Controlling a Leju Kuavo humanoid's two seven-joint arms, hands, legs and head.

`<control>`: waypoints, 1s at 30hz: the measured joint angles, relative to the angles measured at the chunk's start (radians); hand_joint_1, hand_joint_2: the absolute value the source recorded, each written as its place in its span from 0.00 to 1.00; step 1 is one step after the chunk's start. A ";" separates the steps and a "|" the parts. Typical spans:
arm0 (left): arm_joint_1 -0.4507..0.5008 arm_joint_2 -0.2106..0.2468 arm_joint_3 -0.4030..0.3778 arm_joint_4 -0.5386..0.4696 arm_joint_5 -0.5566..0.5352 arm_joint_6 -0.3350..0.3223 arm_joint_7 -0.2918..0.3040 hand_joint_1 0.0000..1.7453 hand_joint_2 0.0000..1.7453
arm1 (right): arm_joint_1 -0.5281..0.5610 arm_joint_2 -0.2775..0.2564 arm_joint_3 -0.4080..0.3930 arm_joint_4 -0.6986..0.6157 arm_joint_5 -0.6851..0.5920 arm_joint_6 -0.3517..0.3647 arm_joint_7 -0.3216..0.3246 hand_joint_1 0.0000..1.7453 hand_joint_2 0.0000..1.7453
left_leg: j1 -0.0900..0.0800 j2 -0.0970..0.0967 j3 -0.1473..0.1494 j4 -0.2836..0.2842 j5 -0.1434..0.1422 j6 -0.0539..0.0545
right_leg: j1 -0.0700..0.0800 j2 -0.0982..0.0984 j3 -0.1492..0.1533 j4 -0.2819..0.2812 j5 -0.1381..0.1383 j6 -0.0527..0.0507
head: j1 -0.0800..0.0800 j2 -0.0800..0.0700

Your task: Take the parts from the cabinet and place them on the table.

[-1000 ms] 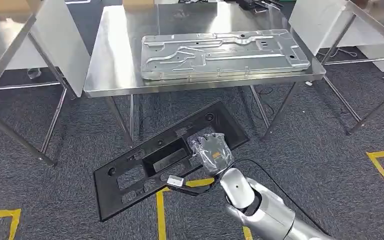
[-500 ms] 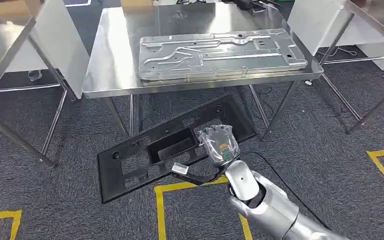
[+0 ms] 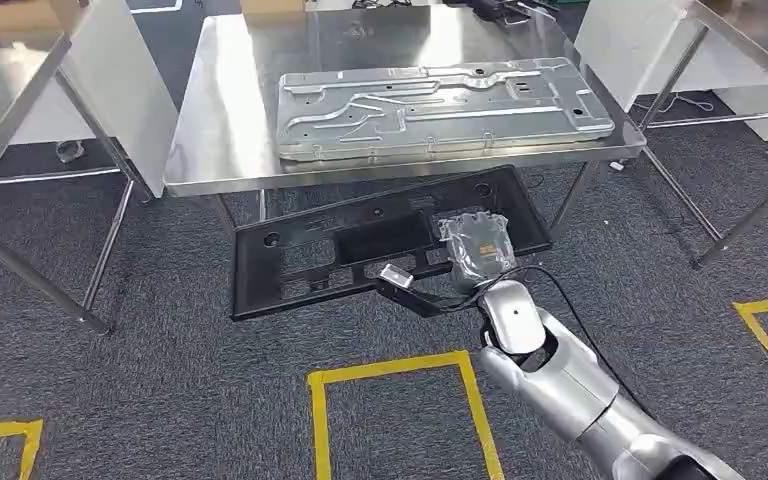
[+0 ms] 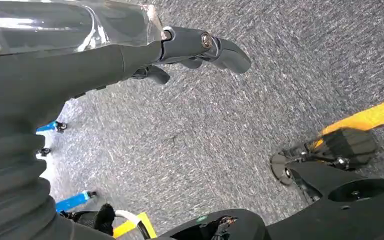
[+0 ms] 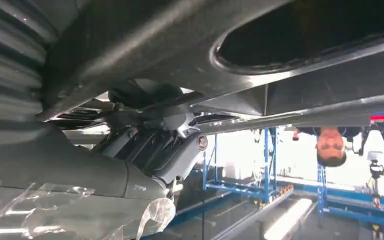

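My right hand (image 3: 477, 250) grips a long black plastic panel (image 3: 360, 250) with several cut-outs, holding it flat just below the front edge of the steel table (image 3: 220, 150). In the right wrist view the fingers (image 5: 165, 150) curl around the panel's edge. A stamped grey metal plate (image 3: 440, 105) lies on the table. My left hand (image 4: 130, 55) hangs over the grey carpet with its fingers apart and nothing in it.
Other steel tables stand at the left (image 3: 0, 90) and right (image 3: 750, 40). Yellow tape lines (image 3: 390, 370) mark the carpet. A black cable (image 3: 550, 290) runs along my right arm. A person (image 5: 330, 142) and blue racks (image 5: 270, 175) appear in the right wrist view.
My right hand has carried the black panel up and toward the table, and swung it from a diagonal tilt to nearly parallel with the table's front edge. The metal plate stayed put.
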 joint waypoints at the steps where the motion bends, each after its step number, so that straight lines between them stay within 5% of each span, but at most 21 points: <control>1: 0.000 0.000 0.000 0.000 0.000 -0.004 -0.001 0.00 1.00 | -0.001 -0.001 0.000 0.007 -0.001 0.000 0.000 1.00 1.00 | 0.000 0.000 0.000 0.000 0.000 0.000 | 0.000 0.000 0.000 0.000 0.000 0.000 | 0.000 0.000; 9: -0.001 0.016 0.000 0.000 -0.005 -0.014 -0.004 0.00 1.00 | 0.001 -0.005 -0.001 0.045 -0.021 0.000 0.008 1.00 1.00 | -0.007 0.000 -0.001 0.004 -0.004 0.007 | -0.007 -0.002 0.001 -0.003 0.002 0.005 | 0.000 0.000; 12: -0.001 0.018 0.000 0.000 -0.014 -0.016 -0.005 0.00 1.00 | 0.001 -0.011 -0.002 0.045 0.002 0.009 0.034 1.00 1.00 | -0.012 0.000 0.008 -0.011 -0.002 0.022 | -0.011 -0.005 0.007 -0.011 -0.001 0.019 | 0.000 0.000; 13: 0.001 0.018 0.000 0.000 -0.019 -0.019 -0.005 0.00 1.00 | 0.005 -0.021 -0.005 0.044 0.011 0.012 0.047 1.00 1.00 | -0.002 0.000 0.023 -0.024 0.003 0.028 | -0.015 -0.002 0.006 0.008 -0.012 0.018 | 0.000 0.000; 16: -0.002 0.018 0.000 0.000 -0.034 -0.025 0.008 0.00 1.00 | 0.009 -0.042 -0.005 0.036 0.035 0.022 0.077 1.00 1.00 | -0.004 -0.001 0.034 -0.030 -0.002 0.041 | -0.010 0.016 -0.107 0.240 -0.122 0.015 | 0.001 0.000; 17: -0.002 0.018 0.000 0.000 -0.037 -0.026 0.015 0.00 1.00 | 0.014 -0.053 -0.006 0.034 0.040 0.028 0.080 1.00 1.00 | -0.004 -0.003 0.036 -0.030 -0.004 0.041 | -0.010 0.019 -0.149 0.314 -0.145 0.016 | 0.000 0.000; 18: -0.001 0.018 0.000 0.000 -0.040 -0.026 0.017 0.00 1.00 | 0.020 -0.062 -0.006 0.034 0.040 0.030 0.083 1.00 1.00 | -0.004 -0.007 0.039 -0.030 -0.007 0.039 | -0.010 0.020 -0.169 0.338 -0.139 0.017 | 0.001 0.000; 20: 0.000 0.018 -0.001 0.000 -0.050 -0.028 0.018 0.00 1.00 | 0.032 -0.078 -0.009 0.027 0.039 0.031 0.091 1.00 1.00 | 0.002 -0.014 0.049 -0.027 -0.016 0.027 | -0.015 0.019 -0.133 0.235 -0.062 0.019 | 0.000 0.000; 22: -0.004 0.019 -0.001 0.000 -0.057 -0.028 0.021 0.00 1.00 | 0.039 -0.098 -0.016 0.010 0.039 0.031 0.097 1.00 1.00 | 0.004 -0.017 0.057 -0.017 -0.034 0.008 | -0.025 0.020 -0.050 0.042 0.034 0.030 | 0.001 0.000; 23: -0.007 0.025 -0.001 0.000 -0.060 -0.027 0.022 0.00 1.00 | 0.037 -0.108 -0.021 0.004 0.039 0.032 0.101 1.00 1.00 | -0.002 -0.018 0.054 -0.009 -0.042 -0.002 | -0.016 0.030 -0.042 0.032 0.014 0.024 | 0.001 0.000; 24: -0.012 0.026 -0.001 0.000 -0.064 -0.028 0.026 0.00 1.00 | 0.040 -0.111 -0.027 -0.006 0.039 0.035 0.106 1.00 1.00 | -0.004 -0.020 0.054 -0.010 -0.042 -0.005 | -0.019 0.030 -0.047 0.033 0.015 0.007 | 0.000 0.000; 28: -0.015 0.029 -0.002 0.000 -0.071 -0.029 0.034 0.00 1.00 | 0.047 -0.134 -0.034 -0.027 0.041 0.043 0.112 1.00 1.00 | 0.007 -0.012 0.052 -0.002 -0.053 -0.017 | -0.013 0.028 -0.041 0.035 0.006 -0.025 | 0.000 0.000; 30: -0.026 0.031 -0.002 0.000 -0.074 -0.029 0.034 0.00 1.00 | 0.047 -0.138 -0.045 -0.036 0.042 0.044 0.114 1.00 1.00 | 0.006 -0.004 -0.015 0.131 -0.105 -0.018 | -0.010 0.028 -0.034 0.035 0.000 -0.035 | 0.000 0.000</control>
